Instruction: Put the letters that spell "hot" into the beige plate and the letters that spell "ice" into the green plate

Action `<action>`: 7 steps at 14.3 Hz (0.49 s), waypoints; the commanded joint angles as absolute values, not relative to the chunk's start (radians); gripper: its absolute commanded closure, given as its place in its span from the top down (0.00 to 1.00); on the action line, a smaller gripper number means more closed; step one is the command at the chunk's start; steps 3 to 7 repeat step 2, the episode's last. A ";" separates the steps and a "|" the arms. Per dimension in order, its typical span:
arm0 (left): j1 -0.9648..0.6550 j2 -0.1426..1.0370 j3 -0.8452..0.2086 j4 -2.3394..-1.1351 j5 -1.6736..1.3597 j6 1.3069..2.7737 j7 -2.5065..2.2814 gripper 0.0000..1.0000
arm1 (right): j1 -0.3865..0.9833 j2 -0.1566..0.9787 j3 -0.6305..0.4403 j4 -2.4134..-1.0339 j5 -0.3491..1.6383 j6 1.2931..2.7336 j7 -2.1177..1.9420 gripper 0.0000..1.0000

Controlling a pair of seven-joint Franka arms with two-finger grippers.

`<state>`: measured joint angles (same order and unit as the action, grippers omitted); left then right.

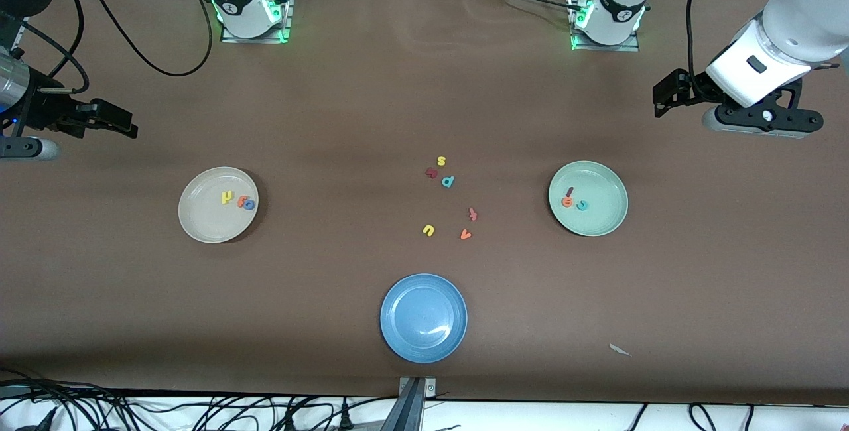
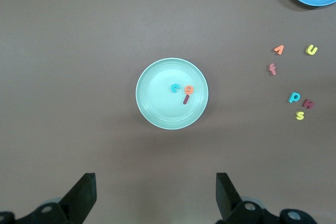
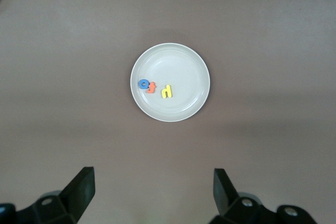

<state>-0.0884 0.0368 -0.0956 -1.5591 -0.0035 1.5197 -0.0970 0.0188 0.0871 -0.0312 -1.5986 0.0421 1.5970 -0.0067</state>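
Judged from how things lie, the sorting looks unfinished, so the best move is to pick up a leftover letter. Nearest the front camera sits the blue plate (image 1: 423, 317), then the leftover letters (image 1: 448, 202). The beige plate (image 1: 199, 222) holds yellow h, orange t, blue o (image 1: 237, 200); the green plate (image 1: 600, 222) holds dark i, orange e, teal c (image 1: 574, 200). The right claw (image 1: 109, 119) and left claw (image 1: 670, 93) hang over bare surface, jaws apart, empty
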 commanded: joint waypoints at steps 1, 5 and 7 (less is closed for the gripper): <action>-0.094 0.051 -0.097 -1.526 0.014 1.505 -0.094 1.00 | 0.014 0.097 -0.028 -1.572 0.032 1.575 -0.018 1.00; -0.094 0.052 -0.097 -1.526 0.014 1.505 -0.094 1.00 | 0.014 0.097 -0.026 -1.572 0.032 1.575 -0.018 1.00; -0.094 0.052 -0.097 -1.526 0.014 1.505 -0.094 1.00 | 0.014 0.097 -0.026 -1.572 0.032 1.575 -0.018 1.00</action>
